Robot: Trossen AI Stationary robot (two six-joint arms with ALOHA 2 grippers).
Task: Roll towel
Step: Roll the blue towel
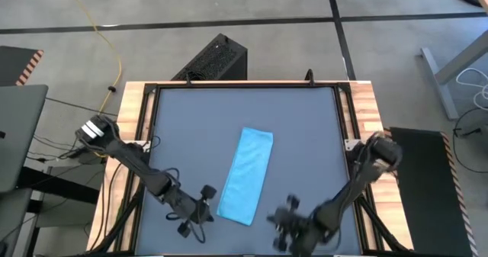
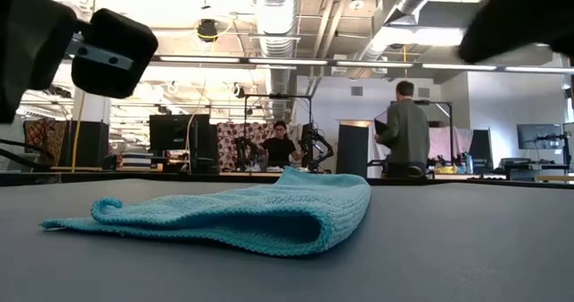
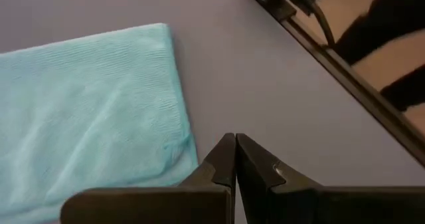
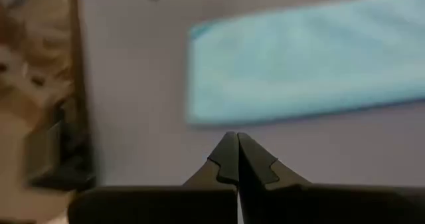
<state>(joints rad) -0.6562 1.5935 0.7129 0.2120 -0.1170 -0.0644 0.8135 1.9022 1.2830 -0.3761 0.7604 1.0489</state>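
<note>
1. The towel (image 1: 246, 176), a light sky-blue knit cloth, lies folded into a long narrow strip on the dark grey tabletop (image 1: 305, 135). It runs on a slant from near the middle of the table toward the near edge.
2. From the low view the towel (image 2: 242, 214) shows as a doubled layer: a rounded fold on one side, thinning to a flat edge on the other.
3. The left gripper (image 1: 200, 211) sits low over the table just beside the towel's near end, on the left. Its two dark fingers (image 3: 222, 161) are pressed tip to tip with nothing between them, and the towel's edge (image 3: 93, 111) lies close alongside but apart from them.
4. The right gripper (image 1: 284, 225) hangs near the front edge, to the right of the towel's near end, with bare tabletop between. Its fingers (image 4: 234, 156) are likewise closed together and hold nothing; the towel (image 4: 305, 64) lies ahead of them across the mat.
5. Nothing rests on the towel, and no object lies between either gripper and the cloth.
6. A black frame (image 1: 248, 87) borders the mat, with wooden boards (image 1: 131, 104) outside it. On the floor behind stands a black perforated box (image 1: 212, 59), and a yellow cable (image 1: 107, 28) trails nearby.
7. Beyond the table, one person stands and another sits among desks and monitors.
8. No containers are in view.
</note>
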